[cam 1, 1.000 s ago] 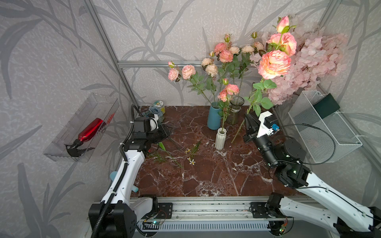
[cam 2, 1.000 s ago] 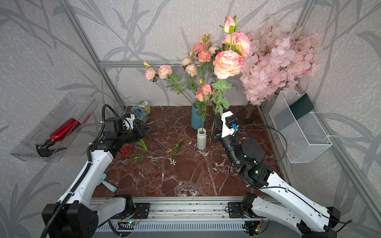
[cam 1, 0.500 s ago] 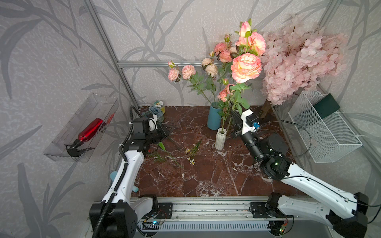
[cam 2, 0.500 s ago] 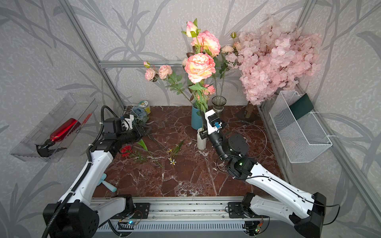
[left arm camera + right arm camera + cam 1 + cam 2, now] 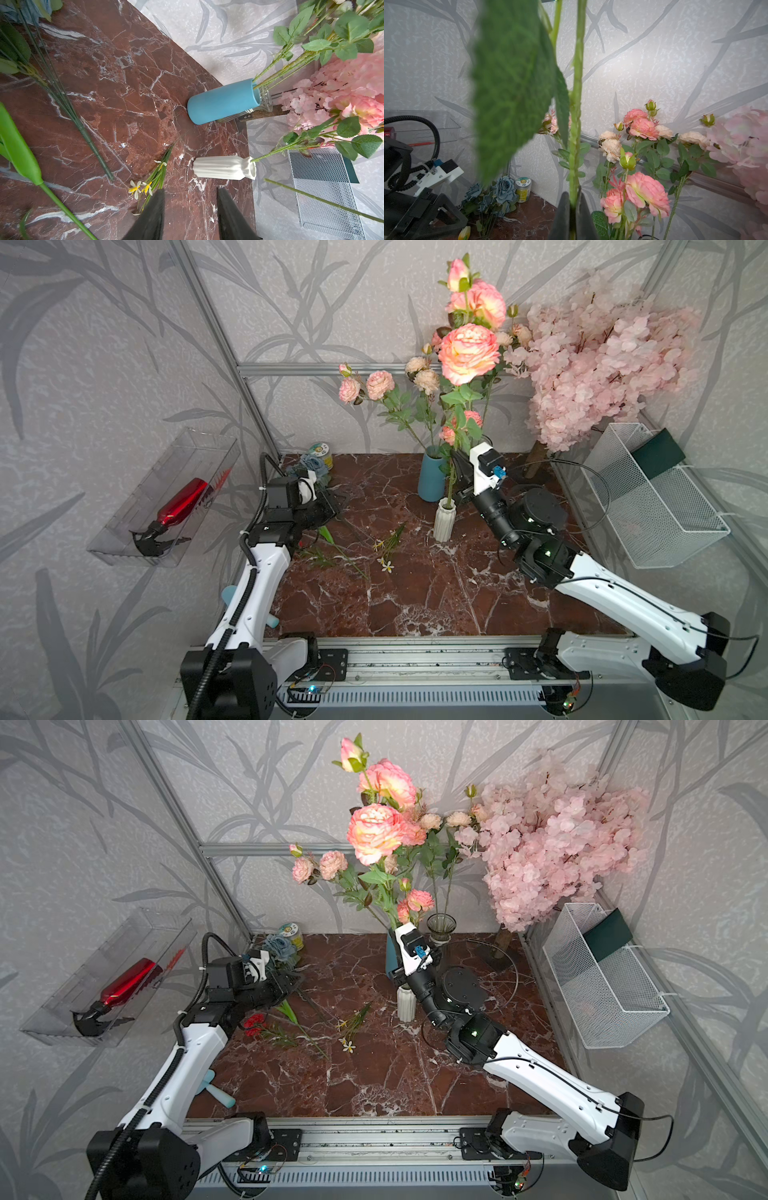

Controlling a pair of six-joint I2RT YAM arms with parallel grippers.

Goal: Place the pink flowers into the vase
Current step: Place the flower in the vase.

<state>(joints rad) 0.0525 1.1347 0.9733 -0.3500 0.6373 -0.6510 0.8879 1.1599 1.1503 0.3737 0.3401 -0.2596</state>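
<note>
Grey leaf-patterned walls enclose a red marble tabletop. Right gripper is pinched on the stem of the pink flowers, held upright with the stem's foot just over the mouth of the white vase, mid-tabletop nearer the back edge. Left gripper hangs near the left edge, jaws apart, empty

At frame centre, the right end effector holds the salmon-pink peony-like flowers upright by their green stem, just above the small white ribbed vase on the red-brown marble worktop; blooms reach the upper centre.
</note>
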